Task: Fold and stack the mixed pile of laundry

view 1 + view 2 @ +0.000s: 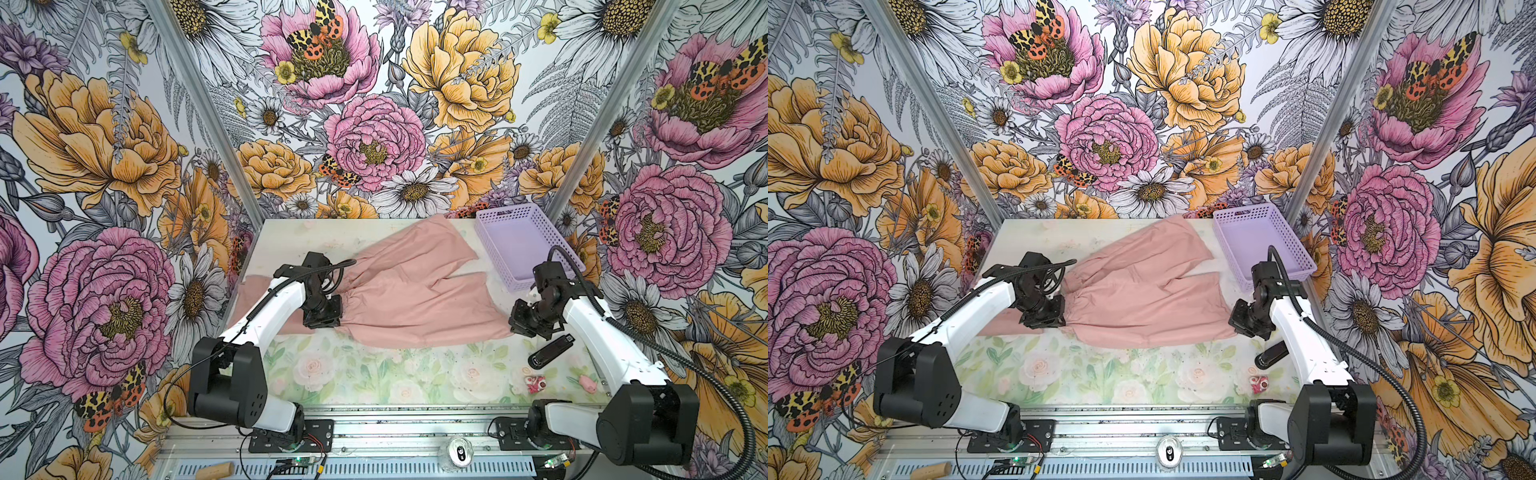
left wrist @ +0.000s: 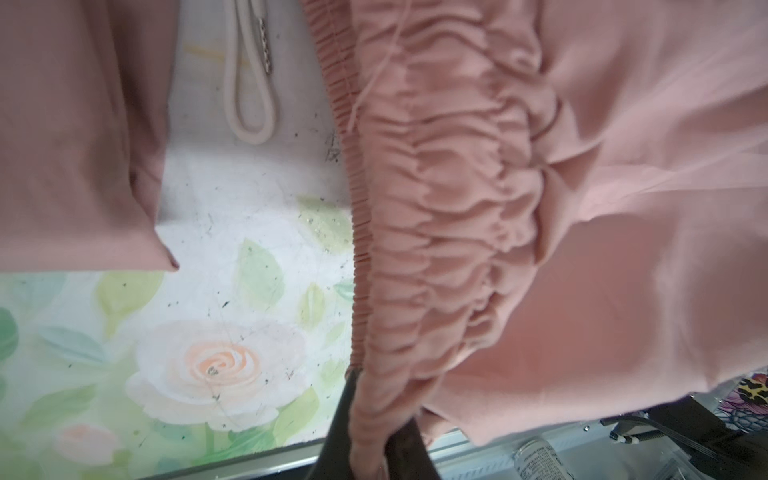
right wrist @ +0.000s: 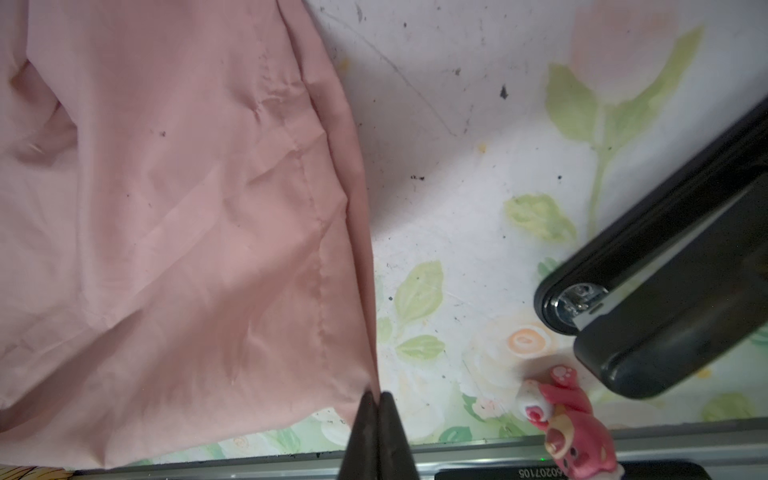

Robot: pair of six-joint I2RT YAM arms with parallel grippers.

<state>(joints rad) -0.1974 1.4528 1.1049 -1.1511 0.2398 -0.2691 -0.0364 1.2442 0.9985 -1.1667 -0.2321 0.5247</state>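
Dusty-pink shorts (image 1: 415,291) (image 1: 1142,299) lie spread across the table, gathered waistband (image 2: 449,208) to the left and both legs pointing right and back. My left gripper (image 1: 332,322) (image 1: 1054,322) (image 2: 380,403) is shut on the near end of the waistband, with bunched fabric between its fingers. My right gripper (image 1: 515,326) (image 1: 1235,326) (image 3: 378,397) is shut on the near leg's hem corner (image 3: 365,374). A second dusty-pink garment (image 1: 253,291) (image 2: 75,145) lies flat under the left arm, partly hidden by it. A pale drawstring loop (image 2: 249,95) rests on the table between the two garments.
A lavender perforated basket (image 1: 523,245) (image 1: 1258,245) stands at the back right. A black stapler (image 1: 550,351) (image 3: 665,291) and a small pink toy figure (image 1: 535,383) (image 3: 573,424) lie near the right arm. A can (image 1: 459,451) sits on the front rail.
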